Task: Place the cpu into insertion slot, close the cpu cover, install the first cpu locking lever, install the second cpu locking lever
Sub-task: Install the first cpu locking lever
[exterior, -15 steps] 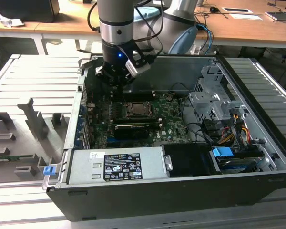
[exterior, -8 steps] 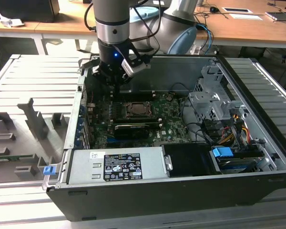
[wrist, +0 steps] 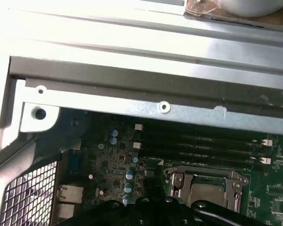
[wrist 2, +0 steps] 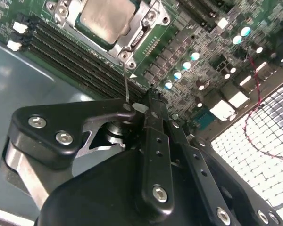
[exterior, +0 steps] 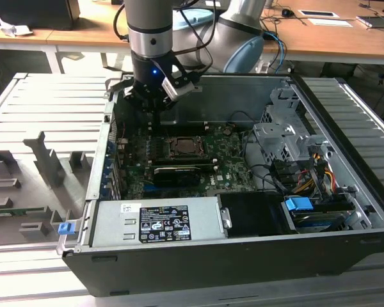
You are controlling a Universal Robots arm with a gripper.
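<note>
The cpu (wrist 2: pixel 105 19), a pale metal square, lies in the insertion slot (exterior: pixel 182 148) on the green board. The silver cpu cover (wrist 2: pixel 146 21) lies flat over it and frames it; the cpu cover (wrist: pixel 205 179) and the cpu (wrist: pixel 208 192) show in both wrist views. A thin wire locking lever (wrist 2: pixel 126 82) rises from the socket's corner to the tip of my gripper (wrist 2: pixel 148 96). My gripper (exterior: pixel 155 120) hangs over the board beside the socket, on the exterior view's left. Its black fingers are pressed together, and the lever's end touches them at the side.
Long black memory slots (wrist 2: pixel 80 56) run beside the socket. A perforated case wall (wrist 2: pixel 259 136) stands close to the gripper. The grey power supply (exterior: pixel 157 220) sits at the front, with a drive cage (exterior: pixel 281 137) and cables (exterior: pixel 307 176) at the exterior view's right. Grey fixtures (exterior: pixel 45 160) stand outside the case.
</note>
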